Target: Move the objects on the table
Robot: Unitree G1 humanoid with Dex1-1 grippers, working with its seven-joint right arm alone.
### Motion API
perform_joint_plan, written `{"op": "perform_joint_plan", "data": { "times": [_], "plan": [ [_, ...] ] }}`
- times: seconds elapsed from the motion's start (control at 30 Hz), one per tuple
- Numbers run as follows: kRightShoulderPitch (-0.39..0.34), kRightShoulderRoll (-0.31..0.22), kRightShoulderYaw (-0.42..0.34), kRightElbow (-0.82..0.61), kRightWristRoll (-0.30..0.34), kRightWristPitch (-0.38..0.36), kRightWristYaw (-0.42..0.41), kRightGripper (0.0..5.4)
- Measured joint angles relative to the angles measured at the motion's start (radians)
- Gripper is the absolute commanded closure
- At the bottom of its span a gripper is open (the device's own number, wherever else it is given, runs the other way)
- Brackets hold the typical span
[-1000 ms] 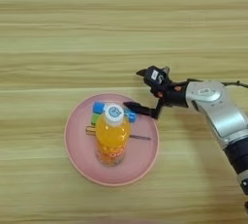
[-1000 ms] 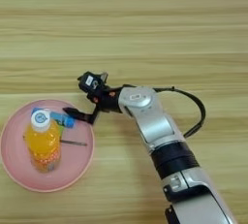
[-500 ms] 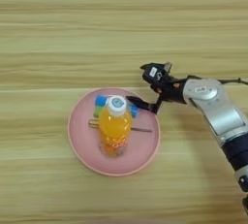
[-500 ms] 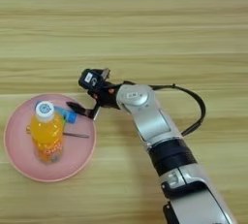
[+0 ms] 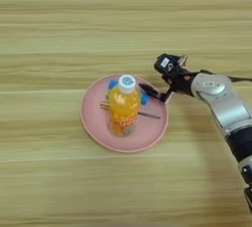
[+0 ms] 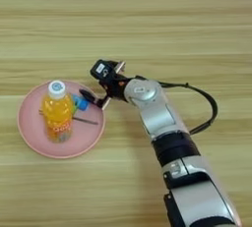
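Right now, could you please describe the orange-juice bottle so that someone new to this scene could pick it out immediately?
On the wood-grain table lies a round pink plate, just left of the right gripper. The orange-juice bottle stands on that plate, over a thin screwdriver and a blue tube. It alone is bright orange with a white cap.

pink plate (image 5: 101, 132), orange bottle (image 5: 122, 109), white cap (image 5: 127, 81)

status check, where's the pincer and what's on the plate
Pincer at pink plate's right rim. Juice bottle on the plate, over screwdriver and blue tube. Nothing in the way.
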State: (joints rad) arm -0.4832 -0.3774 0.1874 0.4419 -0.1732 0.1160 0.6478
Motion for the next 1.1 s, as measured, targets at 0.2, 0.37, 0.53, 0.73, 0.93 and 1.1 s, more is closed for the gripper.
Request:
{"op": "perform_joint_plan", "data": {
  "times": [0.2,0.37,0.53,0.73,0.93,1.1],
  "plan": [
    [-0.021,0.0,-0.019,0.046,-0.005,-0.017,-0.038,0.03],
    [-0.026,0.0,-0.032,0.06,-0.003,-0.023,-0.05,0.03],
    [-0.028,0.0,-0.072,0.0,0.057,-0.051,-0.019,0.03],
    [-0.021,0.001,-0.134,-0.138,0.186,-0.118,0.047,0.03],
    [-0.016,0.038,-0.193,-0.213,0.309,-0.221,0.081,0.03],
    [-0.018,0.066,-0.247,-0.336,0.498,-0.235,0.145,0.03]
  ]
}}
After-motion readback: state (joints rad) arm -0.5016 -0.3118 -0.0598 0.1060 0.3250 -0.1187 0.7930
